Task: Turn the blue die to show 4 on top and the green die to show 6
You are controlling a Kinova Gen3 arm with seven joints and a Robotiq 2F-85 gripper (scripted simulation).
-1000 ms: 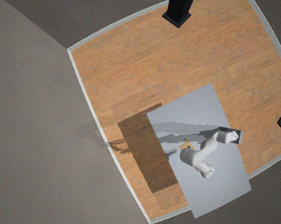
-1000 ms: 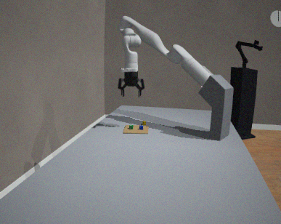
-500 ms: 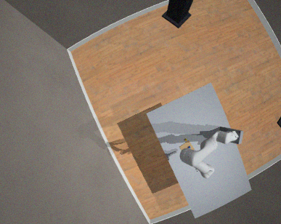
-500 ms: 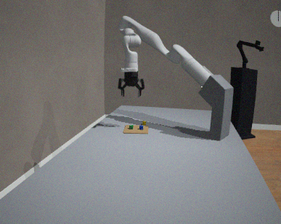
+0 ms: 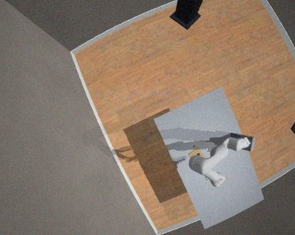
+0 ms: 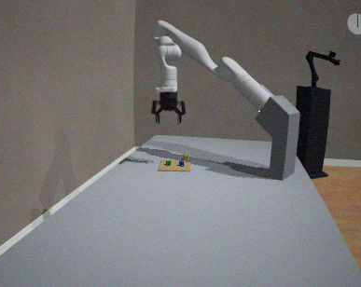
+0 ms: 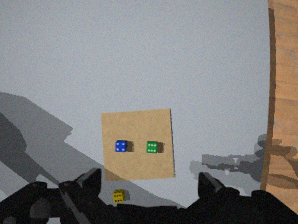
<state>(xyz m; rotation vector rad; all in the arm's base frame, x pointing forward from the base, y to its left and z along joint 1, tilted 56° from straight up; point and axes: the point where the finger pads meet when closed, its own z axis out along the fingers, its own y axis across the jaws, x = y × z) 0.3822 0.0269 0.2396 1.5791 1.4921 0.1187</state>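
Note:
A tan mat [image 7: 137, 144] lies flat on the grey table and also shows in the side view [image 6: 174, 166]. The blue die [image 7: 121, 145] and the green die [image 7: 152, 147] sit side by side on the mat, apart from each other; they also show in the side view, blue [image 6: 181, 163] and green [image 6: 168, 162]. The yellow die [image 7: 119, 195] lies on the table just off the mat's edge and also shows in the side view [image 6: 186, 157]. My gripper [image 6: 168, 116] hangs open and empty high above the mat. The face on top of the blue die shows four pips.
The arm's grey base [image 6: 283, 137] stands on the table to the right of the mat. A black pedestal with a small arm [image 6: 313, 126] stands on the floor beyond it. The wall runs close along the table's left edge.

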